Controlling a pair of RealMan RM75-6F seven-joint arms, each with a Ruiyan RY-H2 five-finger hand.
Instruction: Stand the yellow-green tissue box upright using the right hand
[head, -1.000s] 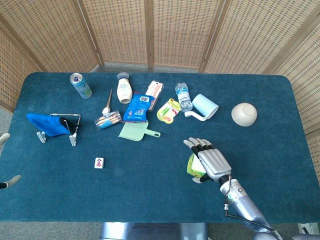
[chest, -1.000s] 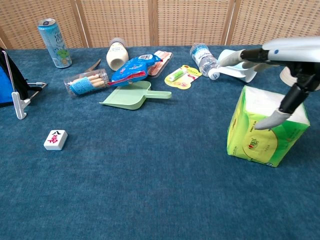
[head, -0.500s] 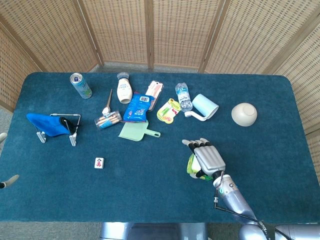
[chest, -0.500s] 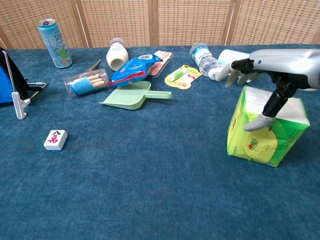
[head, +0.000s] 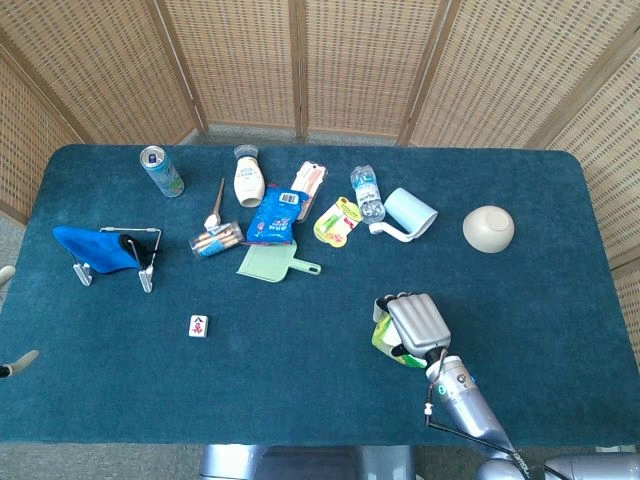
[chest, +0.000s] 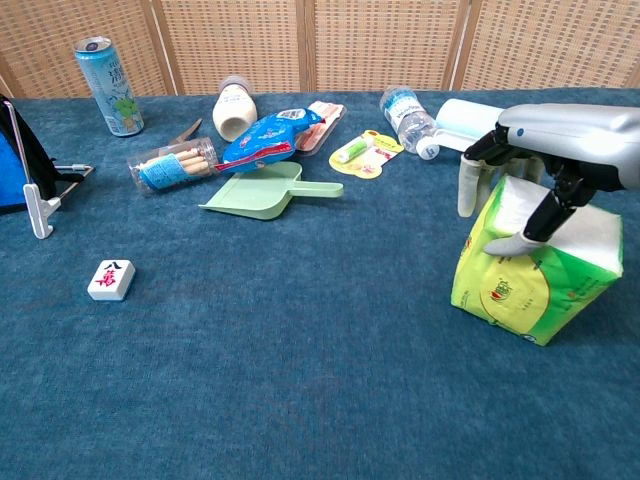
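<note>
The yellow-green tissue box stands on the blue table, front right, leaning slightly. In the head view only its green edge shows under my right hand. That hand lies over the box's top. Its fingers curl down past the box's far left side, and the thumb presses on the near face, so the hand grips the box. Of my left hand only pale fingertips show at the table's left edge, spread apart and holding nothing.
Behind the box lie a light blue mug, a water bottle and a white bowl. Further left are a green dustpan, a blue packet, a can, a mahjong tile and a stand with a blue cloth.
My right hand has moved down onto the box and its fingers have curled down from stretched out to closed around the top. The box now leans a little.
</note>
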